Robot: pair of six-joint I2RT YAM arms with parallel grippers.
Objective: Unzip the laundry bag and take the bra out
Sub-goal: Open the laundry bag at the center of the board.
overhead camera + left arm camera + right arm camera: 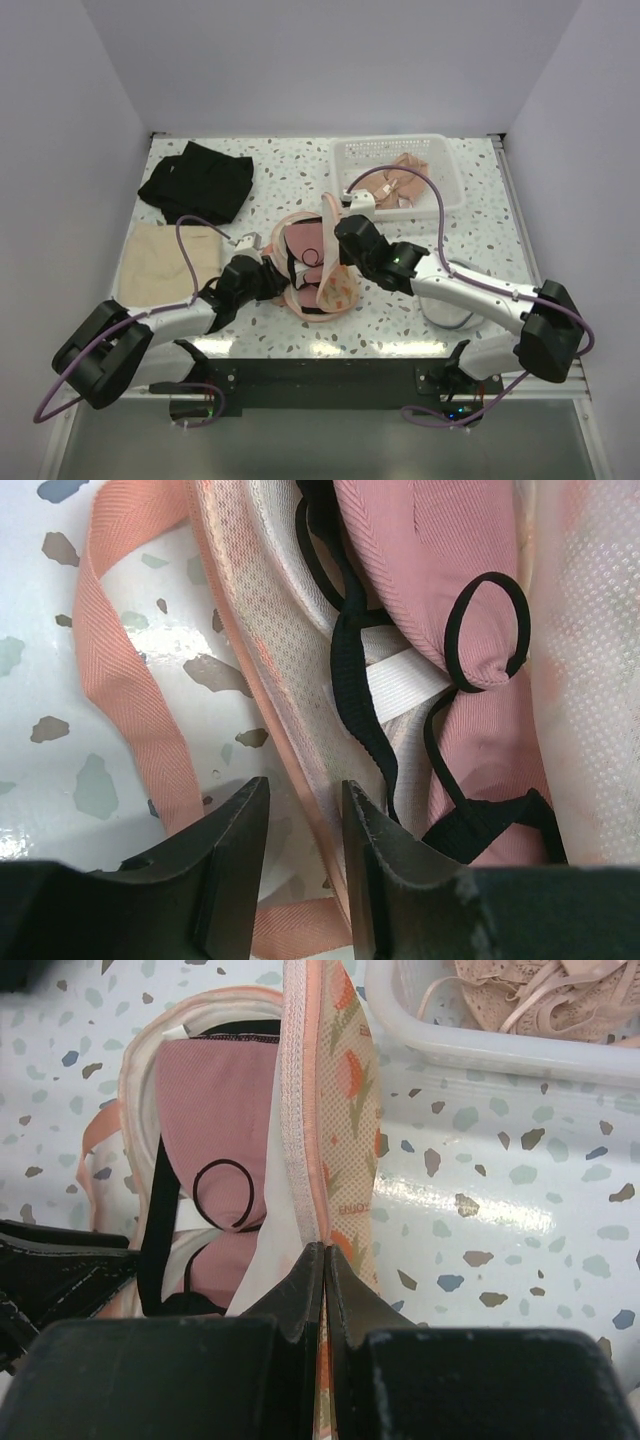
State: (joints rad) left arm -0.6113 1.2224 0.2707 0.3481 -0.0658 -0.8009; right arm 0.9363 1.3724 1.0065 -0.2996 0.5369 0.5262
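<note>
The laundry bag lies unzipped at mid-table, its floral flap standing upright. My right gripper is shut on that flap's peach edge and holds it up; in the top view it sits just right of the bag. Inside lies the pink bra with black straps, also seen in the wrist views. My left gripper is open and straddles the bag's near mesh rim, with a gap showing beside the left finger. From above it sits at the bag's left side.
A white basket with beige lingerie stands at the back right, close behind the flap. A black garment lies back left and a beige cloth at the left. A peach strap trails on the tabletop.
</note>
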